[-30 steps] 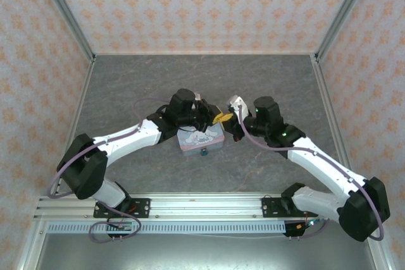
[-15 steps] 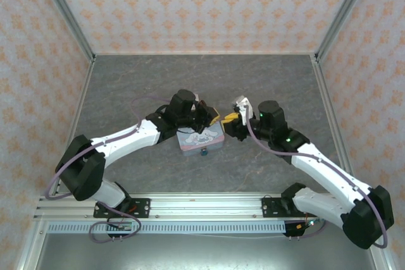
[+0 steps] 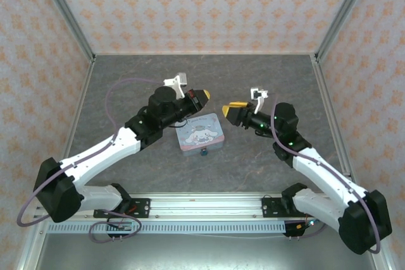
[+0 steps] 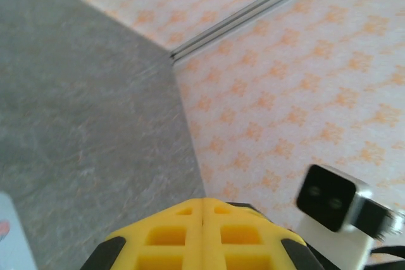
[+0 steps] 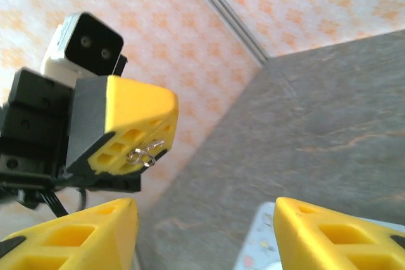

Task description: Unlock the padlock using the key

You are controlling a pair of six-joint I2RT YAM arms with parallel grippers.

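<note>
- Overhead, the left pincer [image 3: 202,95] hangs above the far edge of the pastel rectangular cartoon tin [image 3: 200,132]. The right pincer [image 3: 235,110] hangs beside the tin's far right corner. Their yellow tips face each other, apart.
- That top view also gives the tiny dark teal-blue padlock [image 3: 204,152] with its small metallic part. It lies on the grey, stone-veined tabletop [image 3: 126,80], touching the tin's near edge. From the left pincer's tip it sits straight toward the arm bases, well apart from both pincers.
- The right wrist camera adds a detail too fine for the overhead view: a very small, thin, looped metal key [image 5: 144,152], silvery in this light. It sits at the seam of the left pincer [image 5: 136,138], which is clamped on it.
- The left wrist camera looks along that same pincer [image 4: 202,232], where its two yellow fingers [image 4: 164,235] meet along a straight line with no gap.
- The right pincer [image 5: 204,226] stands wide, its fingers far apart, with a pale corner of the tin [image 5: 259,248] below the gap.
- The fingers are matte yellow plastic blocks with square-celled recesses, set on black mounts.
- The tin's lid is smooth, with rounded corners and a printed white cartoon figure.
- The walls [image 3: 190,4] carry pale paper with a repeating orange motif, and they meet at a brushed aluminium rail [image 5: 221,11].
</note>
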